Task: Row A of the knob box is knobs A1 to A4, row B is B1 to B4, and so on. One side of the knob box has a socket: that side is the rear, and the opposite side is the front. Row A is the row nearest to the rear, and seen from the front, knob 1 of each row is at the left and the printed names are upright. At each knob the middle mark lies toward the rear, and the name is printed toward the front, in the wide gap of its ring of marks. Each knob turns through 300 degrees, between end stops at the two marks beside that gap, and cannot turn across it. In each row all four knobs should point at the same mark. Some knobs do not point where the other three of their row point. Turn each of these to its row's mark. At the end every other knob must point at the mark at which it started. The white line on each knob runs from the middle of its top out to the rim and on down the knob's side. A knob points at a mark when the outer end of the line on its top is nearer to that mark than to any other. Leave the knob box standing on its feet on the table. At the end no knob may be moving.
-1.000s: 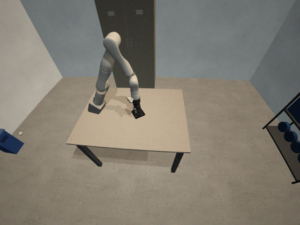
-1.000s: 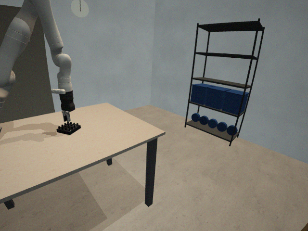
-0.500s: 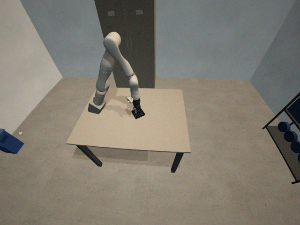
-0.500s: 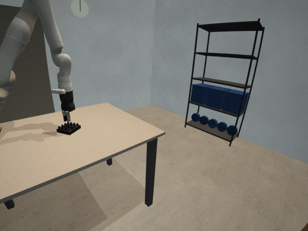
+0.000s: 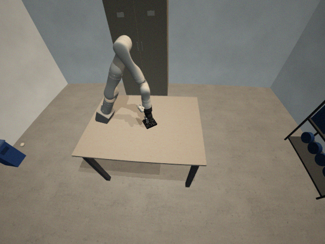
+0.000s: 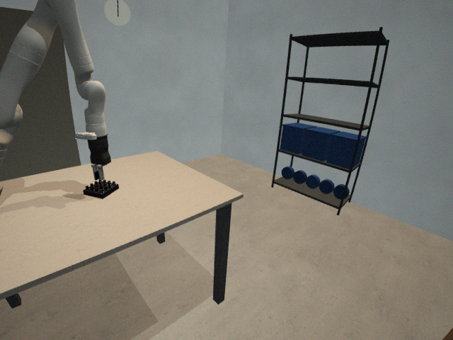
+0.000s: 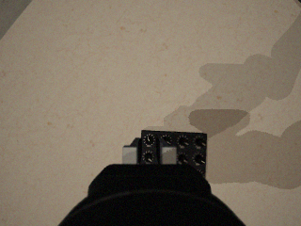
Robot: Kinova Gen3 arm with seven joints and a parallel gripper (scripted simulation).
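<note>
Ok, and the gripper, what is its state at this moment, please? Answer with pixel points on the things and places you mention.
Gripper (image 5: 146, 121) (image 6: 99, 179) (image 7: 149, 146): partly open, fingers apart; whether a knob stands between their tips cannot be told.

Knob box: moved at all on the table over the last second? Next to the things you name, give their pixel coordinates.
No visible shift: the knob box (image 5: 150, 123) (image 6: 101, 190) (image 7: 174, 147) sits at the same spot relative to the table's (image 5: 170, 142) (image 6: 175, 197) edges.
</note>
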